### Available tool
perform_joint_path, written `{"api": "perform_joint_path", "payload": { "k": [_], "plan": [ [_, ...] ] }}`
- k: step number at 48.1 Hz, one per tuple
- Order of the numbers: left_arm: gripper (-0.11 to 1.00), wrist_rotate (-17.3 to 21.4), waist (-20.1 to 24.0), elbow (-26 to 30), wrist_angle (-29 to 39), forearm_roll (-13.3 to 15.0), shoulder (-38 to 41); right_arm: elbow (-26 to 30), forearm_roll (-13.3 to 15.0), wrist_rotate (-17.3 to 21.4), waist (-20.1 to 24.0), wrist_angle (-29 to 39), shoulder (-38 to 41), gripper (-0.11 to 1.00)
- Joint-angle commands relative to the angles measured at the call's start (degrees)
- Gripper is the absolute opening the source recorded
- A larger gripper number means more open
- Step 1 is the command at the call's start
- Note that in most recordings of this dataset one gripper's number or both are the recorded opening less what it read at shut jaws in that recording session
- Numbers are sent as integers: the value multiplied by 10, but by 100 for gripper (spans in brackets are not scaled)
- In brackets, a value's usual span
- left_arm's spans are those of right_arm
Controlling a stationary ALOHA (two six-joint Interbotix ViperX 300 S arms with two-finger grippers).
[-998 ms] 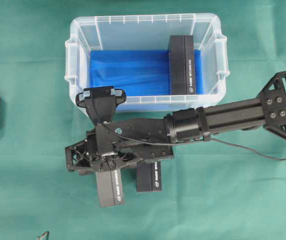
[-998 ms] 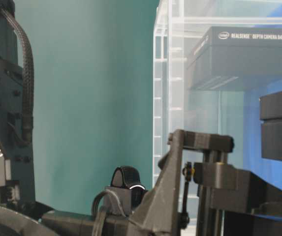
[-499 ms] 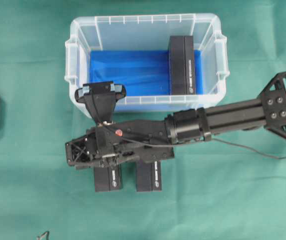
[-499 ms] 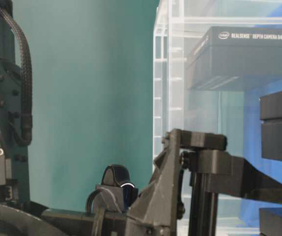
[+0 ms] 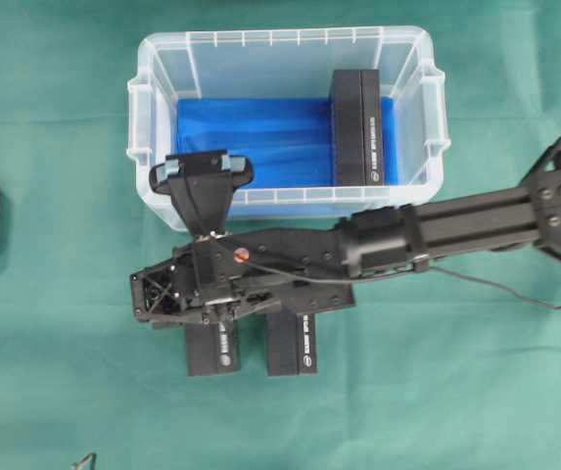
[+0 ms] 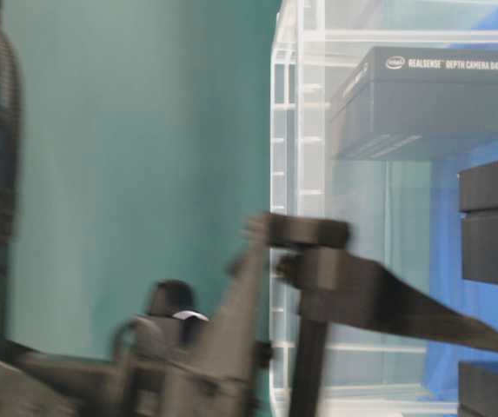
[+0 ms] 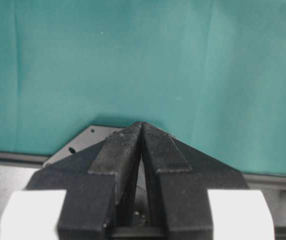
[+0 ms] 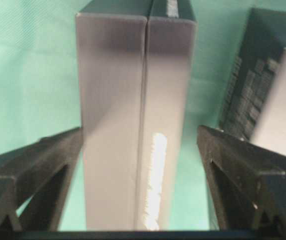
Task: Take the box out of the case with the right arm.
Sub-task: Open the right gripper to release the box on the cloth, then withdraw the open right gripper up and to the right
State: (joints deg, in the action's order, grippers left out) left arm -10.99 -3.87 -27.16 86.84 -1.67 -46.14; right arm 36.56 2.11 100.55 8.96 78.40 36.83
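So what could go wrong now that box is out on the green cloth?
The open jaws sit close on either side of the box; lifting crookedly could knock it into the neighbouring box. The right arm also stretches along the case, so a swing might bump it.

Even bright light; right arm (image 6: 231, 347) motion-blurred at table level; glare on box (image 8: 155, 165)
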Motion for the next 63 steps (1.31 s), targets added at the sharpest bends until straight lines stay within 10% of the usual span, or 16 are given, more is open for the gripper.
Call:
{"api": "perform_joint_path", "payload": {
  "k": [1,43,63],
  "plan": [
    [0,-1,0,14,-2,-2,4,12,9,0,2,15,-47,89],
    [0,-2,0,14,-2,-1,4,78,59,-25,1,137,-100,86],
    [0,-3,0,14,-3,-2,5,-54,59,-33,10,158,-198,84]
  ]
}}
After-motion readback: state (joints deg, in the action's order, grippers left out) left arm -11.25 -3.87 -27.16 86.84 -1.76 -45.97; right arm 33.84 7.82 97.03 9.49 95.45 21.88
